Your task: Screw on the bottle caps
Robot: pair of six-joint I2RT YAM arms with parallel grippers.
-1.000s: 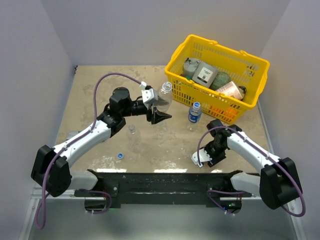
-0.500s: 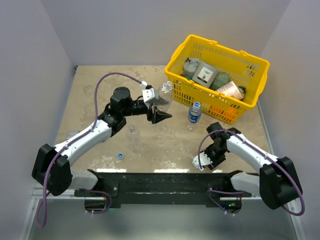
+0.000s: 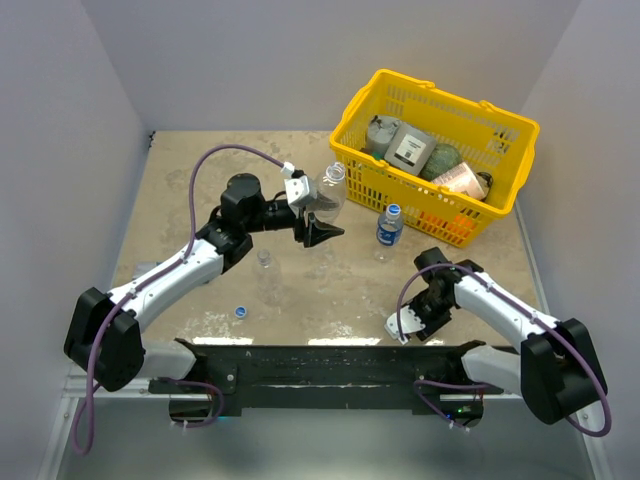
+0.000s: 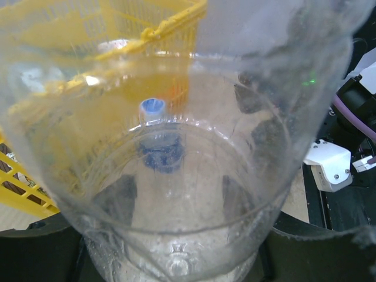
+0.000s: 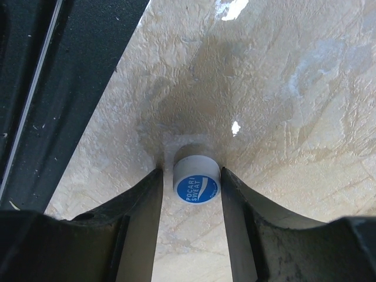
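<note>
My left gripper is shut on a clear unlabelled bottle, held above the table with its open neck toward the basket. That bottle fills the left wrist view. My right gripper points down at the table near the front edge. In the right wrist view its open jaws straddle a blue-topped white cap standing on the table, with a small gap on the left side. Another bottle stands on the table, with a loose blue cap near it. A labelled, capped bottle stands by the basket.
A yellow basket with grey cans and jars sits at the back right. The black base rail runs along the near edge, close to my right gripper. Grey walls close in both sides.
My right gripper has shifted a little toward the near edge and its jaws have narrowed around the cap. The left arm and its bottle have stayed put.
</note>
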